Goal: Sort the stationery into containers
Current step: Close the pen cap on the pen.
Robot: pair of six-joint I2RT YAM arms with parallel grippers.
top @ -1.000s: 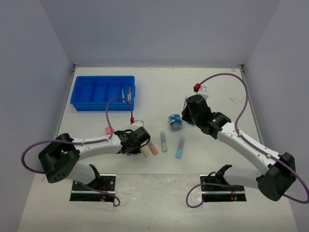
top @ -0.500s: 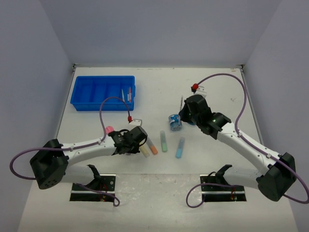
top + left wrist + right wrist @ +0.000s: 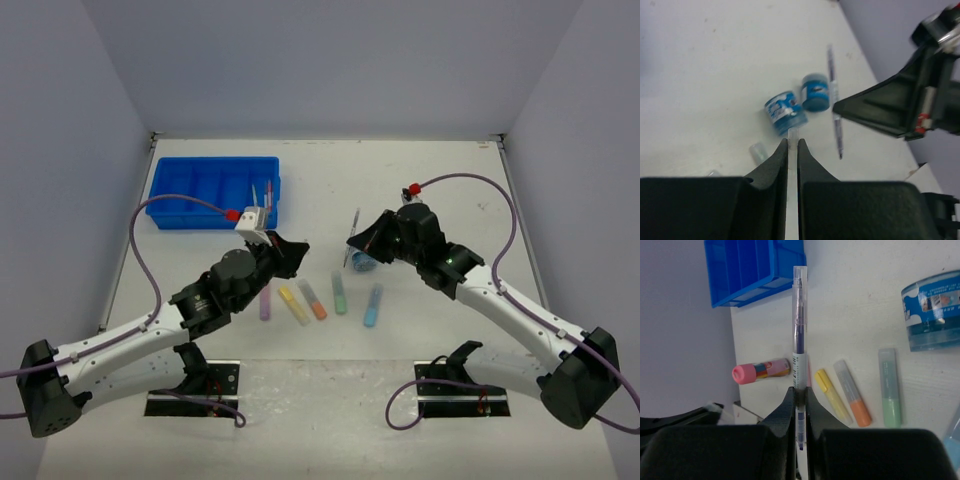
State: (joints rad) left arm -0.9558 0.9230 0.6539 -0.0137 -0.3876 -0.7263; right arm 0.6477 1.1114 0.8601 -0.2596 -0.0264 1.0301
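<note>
My right gripper (image 3: 368, 240) (image 3: 799, 390) is shut on a thin clear pen (image 3: 799, 335) (image 3: 354, 228), held above the table beside a round blue tub (image 3: 362, 262). Raised over the marker row, my left gripper (image 3: 290, 250) (image 3: 793, 141) is shut on a thin pale pen (image 3: 792, 133). Purple (image 3: 265, 300), yellow (image 3: 292, 305), orange (image 3: 313, 298), green (image 3: 339, 292) and blue (image 3: 373, 303) markers lie on the table. The blue tray (image 3: 213, 190) stands at the back left with pens in its right compartment. A pink-capped bottle (image 3: 760, 371) lies near the markers.
Two round blue tubs (image 3: 786, 111) (image 3: 815, 92) sit close together in front of the left gripper, with the right gripper's black body (image 3: 890, 107) just beyond them. Both arms' cables arc over the table. Grey walls close in the table's sides and back.
My left arm has lifted off the table near the purple marker and swung up and right, jaws closed. The right gripper has tipped left with its pen raised.
</note>
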